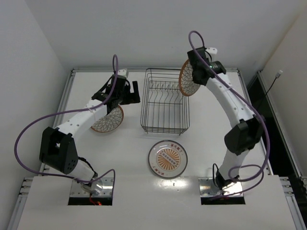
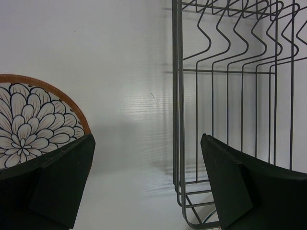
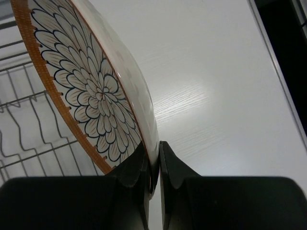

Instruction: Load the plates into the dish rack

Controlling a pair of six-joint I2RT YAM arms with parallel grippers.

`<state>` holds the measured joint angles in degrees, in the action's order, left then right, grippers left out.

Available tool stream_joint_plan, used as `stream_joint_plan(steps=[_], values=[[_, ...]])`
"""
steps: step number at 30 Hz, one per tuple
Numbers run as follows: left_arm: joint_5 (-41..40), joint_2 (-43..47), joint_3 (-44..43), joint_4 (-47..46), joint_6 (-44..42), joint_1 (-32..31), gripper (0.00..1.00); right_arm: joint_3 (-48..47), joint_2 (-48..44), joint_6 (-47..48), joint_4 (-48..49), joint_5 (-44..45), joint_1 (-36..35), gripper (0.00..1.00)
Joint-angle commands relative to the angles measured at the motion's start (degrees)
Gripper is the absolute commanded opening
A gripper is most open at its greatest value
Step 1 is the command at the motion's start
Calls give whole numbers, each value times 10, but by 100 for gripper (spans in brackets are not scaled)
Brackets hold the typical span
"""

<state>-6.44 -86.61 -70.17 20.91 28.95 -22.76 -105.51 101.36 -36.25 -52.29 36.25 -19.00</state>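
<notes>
The dark wire dish rack (image 1: pixel 164 103) stands at the table's middle back, with no plates in it. My right gripper (image 1: pixel 200 71) is shut on the rim of a scale-patterned plate (image 1: pixel 187 78), held on edge above the rack's right side; the plate fills only the left part of the right wrist view (image 3: pixel 91 81). A second scale-patterned plate (image 1: pixel 108 120) lies flat left of the rack, partly under my left arm. My left gripper (image 1: pixel 130 92) is open and empty between that plate (image 2: pixel 33 120) and the rack (image 2: pixel 225 96). The medallion plate (image 1: pixel 167 158) lies flat in front of the rack.
A raised metal rim (image 1: pixel 69 91) borders the white table. A dark gap with a cable (image 1: pixel 273 86) lies beyond the right edge. Purple cables loop off both arms.
</notes>
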Motion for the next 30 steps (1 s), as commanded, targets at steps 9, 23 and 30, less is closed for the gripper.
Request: stream_joint_plan(steps=[9,23,30], values=[[-2,-3,-5,-11,-5,5,91,-178,118,-31,-39,187,-46,0],[-2,-8,-5,-6,-5,5,91,-224,196,-57,-69,198,-67,0],[4,-8,-5,-6,1,5,91,-258,241,-107,-123,243,-89,0]])
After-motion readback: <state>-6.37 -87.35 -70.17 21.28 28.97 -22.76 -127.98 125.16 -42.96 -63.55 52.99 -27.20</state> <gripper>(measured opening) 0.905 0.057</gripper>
